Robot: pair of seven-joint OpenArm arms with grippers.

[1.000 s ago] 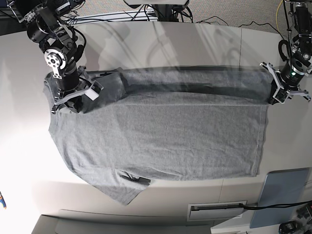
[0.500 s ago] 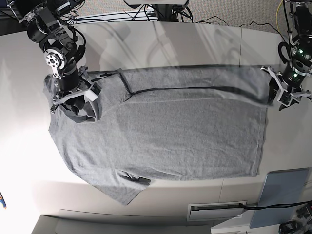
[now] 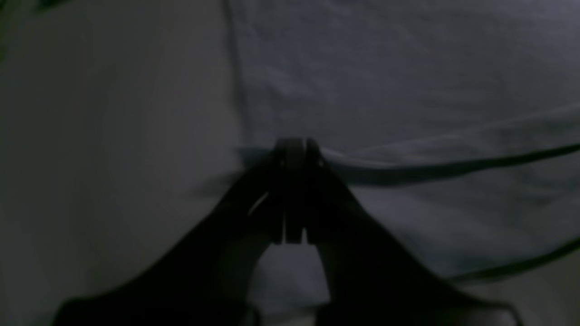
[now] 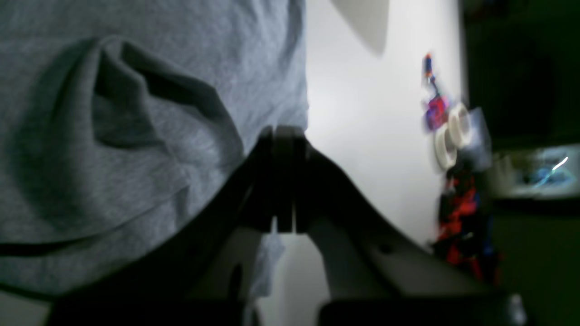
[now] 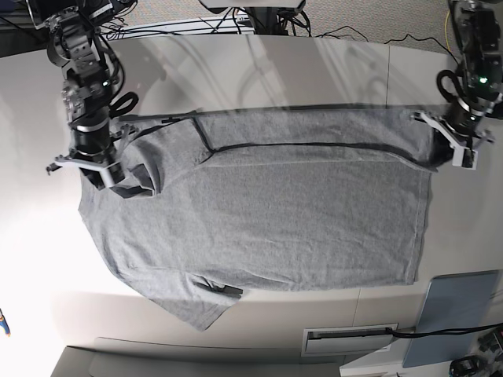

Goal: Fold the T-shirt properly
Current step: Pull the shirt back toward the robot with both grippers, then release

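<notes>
Both sets of fingers are clenched tight with nothing between them: the left gripper has its jaws pressed flat together just off the hem corner, and the right gripper is closed the same way beside the sleeve end. The T-shirt lies spread flat on the table, one long edge turned over into a narrow fold that runs between the two grippers. That layout makes sense: an arm at each end suits laying a straight fold. Ahead of the right fingers, the cloth bunches into a soft ridge. Whether the left fingertips graze the hem is hard to call; that view is very dark. More folds look due.
</notes>
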